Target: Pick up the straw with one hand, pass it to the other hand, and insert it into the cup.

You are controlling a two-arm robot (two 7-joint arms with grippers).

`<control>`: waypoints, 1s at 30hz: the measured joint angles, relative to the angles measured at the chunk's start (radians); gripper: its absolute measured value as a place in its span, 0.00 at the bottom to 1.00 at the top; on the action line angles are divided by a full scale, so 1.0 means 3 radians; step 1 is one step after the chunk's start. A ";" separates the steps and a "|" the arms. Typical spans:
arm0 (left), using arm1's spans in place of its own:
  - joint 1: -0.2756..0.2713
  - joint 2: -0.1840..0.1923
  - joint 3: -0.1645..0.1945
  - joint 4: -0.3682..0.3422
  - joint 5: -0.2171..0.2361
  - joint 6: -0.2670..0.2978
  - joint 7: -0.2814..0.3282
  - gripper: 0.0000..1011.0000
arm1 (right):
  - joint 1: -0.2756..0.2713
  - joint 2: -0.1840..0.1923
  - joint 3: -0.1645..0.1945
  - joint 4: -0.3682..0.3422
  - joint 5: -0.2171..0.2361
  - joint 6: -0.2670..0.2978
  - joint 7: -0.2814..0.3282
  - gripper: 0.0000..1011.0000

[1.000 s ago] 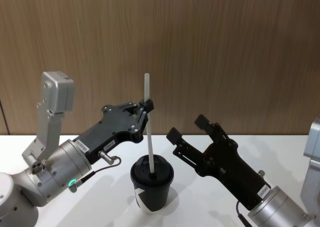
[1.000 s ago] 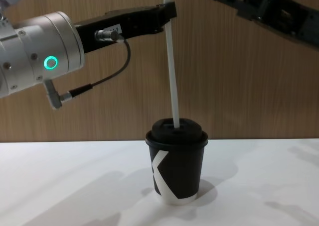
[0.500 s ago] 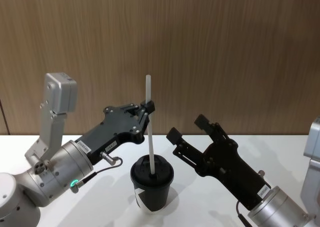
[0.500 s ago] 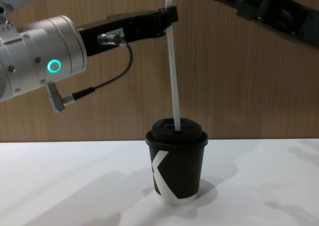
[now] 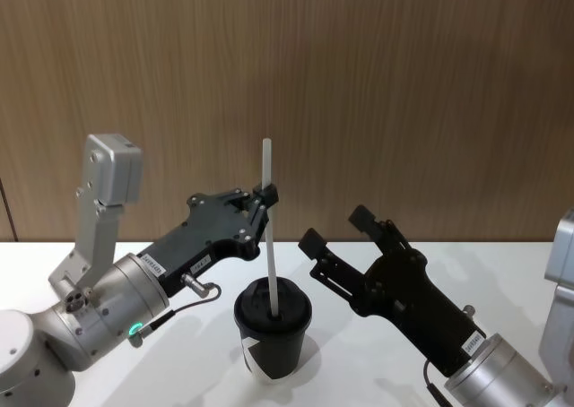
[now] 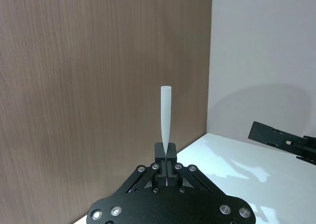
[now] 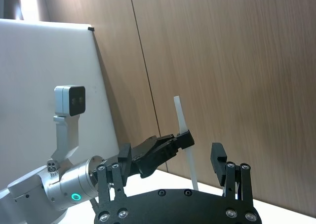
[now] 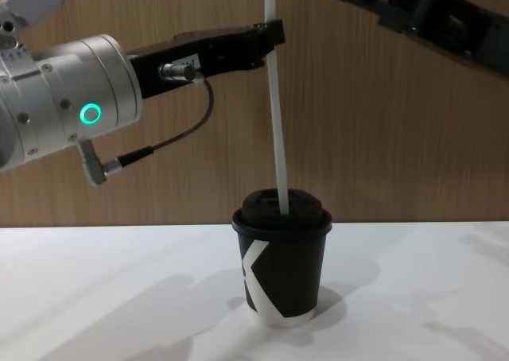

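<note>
Sinking lower toward the lid of the cup (image 5: 272, 322), the straw (image 5: 267, 219) stays pinched by the left gripper (image 5: 264, 198) above it; insertion looks about to begin. The right gripper (image 5: 343, 229), fingers spread, waits beside the cup.

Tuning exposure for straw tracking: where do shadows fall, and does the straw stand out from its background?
Chest view: soft shadows lie on the white table around the cup; the straw contrasts with the wood wall. Left wrist view: straw crisp against wood, held by the left claw.
</note>
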 joint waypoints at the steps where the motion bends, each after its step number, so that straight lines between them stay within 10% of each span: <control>1: -0.0001 -0.0004 -0.0002 0.0007 0.0000 0.0004 -0.0006 0.01 | 0.0000 0.0000 0.0000 0.0000 0.0000 0.0000 0.0000 0.99; 30: -0.0023 -0.0080 -0.0058 0.0179 -0.0018 0.0056 -0.0156 0.01 | 0.0000 0.0000 0.0000 0.0000 0.0000 0.0000 0.0000 0.99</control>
